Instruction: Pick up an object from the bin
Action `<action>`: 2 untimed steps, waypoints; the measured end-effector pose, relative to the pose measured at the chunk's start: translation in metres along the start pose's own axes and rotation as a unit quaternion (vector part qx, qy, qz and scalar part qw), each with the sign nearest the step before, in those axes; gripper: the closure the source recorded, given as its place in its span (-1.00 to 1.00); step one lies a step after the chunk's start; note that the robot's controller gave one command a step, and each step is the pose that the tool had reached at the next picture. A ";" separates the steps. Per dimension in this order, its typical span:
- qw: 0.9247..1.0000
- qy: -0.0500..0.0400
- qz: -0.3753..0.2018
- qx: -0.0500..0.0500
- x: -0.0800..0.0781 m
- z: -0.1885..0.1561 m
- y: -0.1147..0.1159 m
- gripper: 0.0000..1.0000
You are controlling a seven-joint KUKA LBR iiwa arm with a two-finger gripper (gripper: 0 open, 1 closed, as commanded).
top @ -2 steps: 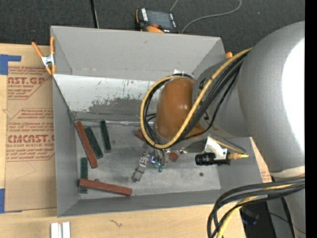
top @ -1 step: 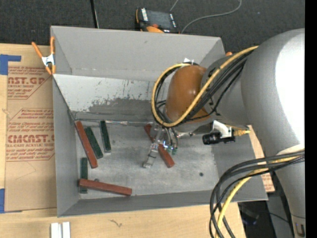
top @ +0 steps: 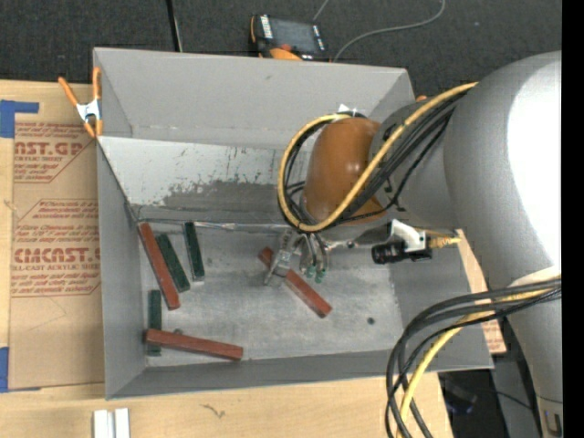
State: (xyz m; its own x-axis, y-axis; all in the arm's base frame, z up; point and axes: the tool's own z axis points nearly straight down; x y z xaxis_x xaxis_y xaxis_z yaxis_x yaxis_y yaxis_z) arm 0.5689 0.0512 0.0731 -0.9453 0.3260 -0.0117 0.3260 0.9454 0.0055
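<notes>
My gripper (top: 297, 266) hangs under the orange cover in the middle of the bin, its fingers down at the floor. A red-brown flat stick (top: 306, 290) lies slantwise right beneath it, running from upper left to lower right. One finger (top: 280, 265) stands on the stick's left side and the other on its right, so the fingers straddle the stick's upper half with a gap between them. The stick rests on the bin floor.
At the bin's left lie a long red-brown stick (top: 158, 265) and two dark green sticks (top: 172, 261), (top: 193, 249). Another green stick (top: 154, 316) and a red-brown stick (top: 193, 344) lie near the front left corner. The arm and its cables cover the bin's right side.
</notes>
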 end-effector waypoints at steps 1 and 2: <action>1.000 0.005 0.000 0.002 0.003 0.003 -0.001 -1.00; 0.991 0.003 -0.135 0.001 0.011 0.002 -0.009 -1.00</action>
State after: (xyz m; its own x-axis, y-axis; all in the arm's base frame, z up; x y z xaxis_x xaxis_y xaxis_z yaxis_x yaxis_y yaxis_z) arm 0.5557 0.0462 0.0708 -0.9981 0.0609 -0.0057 0.0609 0.9981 0.0009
